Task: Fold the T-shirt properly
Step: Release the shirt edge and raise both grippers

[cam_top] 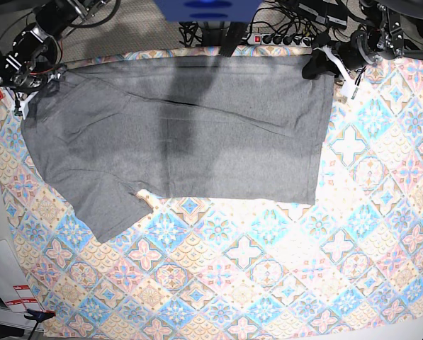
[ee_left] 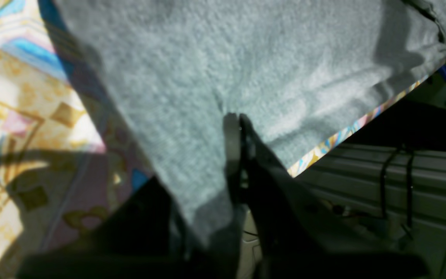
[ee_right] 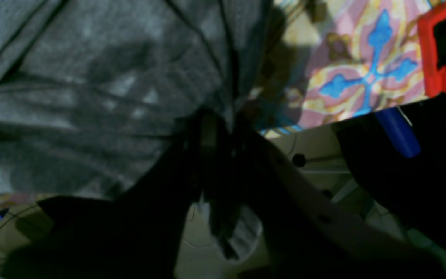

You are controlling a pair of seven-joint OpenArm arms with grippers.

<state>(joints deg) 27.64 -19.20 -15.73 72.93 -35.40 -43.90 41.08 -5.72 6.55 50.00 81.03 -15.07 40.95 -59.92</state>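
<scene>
- The T-shirt (cam_top: 197, 131) lies spread on the patterned cloth (cam_top: 282, 269) and fills the cloth's far-left part in the base view.
- Its top edge runs along the cloth's far edge, just beside the power strip (cam_top: 282, 39) and a tangle of cables.
- Its right edge is a straight vertical line. Its lower edge is straight too, up to the sleeve.
- One sleeve (cam_top: 108, 212) juts toward the near-left, and its hem lies flat on the cloth.
- The shirt's left side comes close to the cloth's left edge.
- The left gripper (cam_top: 323, 65) is at the shirt's far-right corner. In the left wrist view its fingers (ee_left: 231, 135) are pressed together on a pinch of grey fabric (ee_left: 223, 77), which fans out from them.
- The right gripper (cam_top: 32, 83) is at the shirt's far-left corner. In the right wrist view it (ee_right: 223, 124) is dark and blurred, with gathered shirt folds (ee_right: 103, 104) running into it. Its jaws are nearly closed and seem to pinch the shirt's corner.
- In both wrist views the cloth's edge runs right beside the gripper, so both corners sit at the border.
- Open room: the near half of the cloth, except for the sleeve at its left, and a wide band on its right lie bare, though the left arm reaches over the far end of that band.
- Some papers (cam_top: 13, 301) lie off the cloth at the near-left corner.
</scene>
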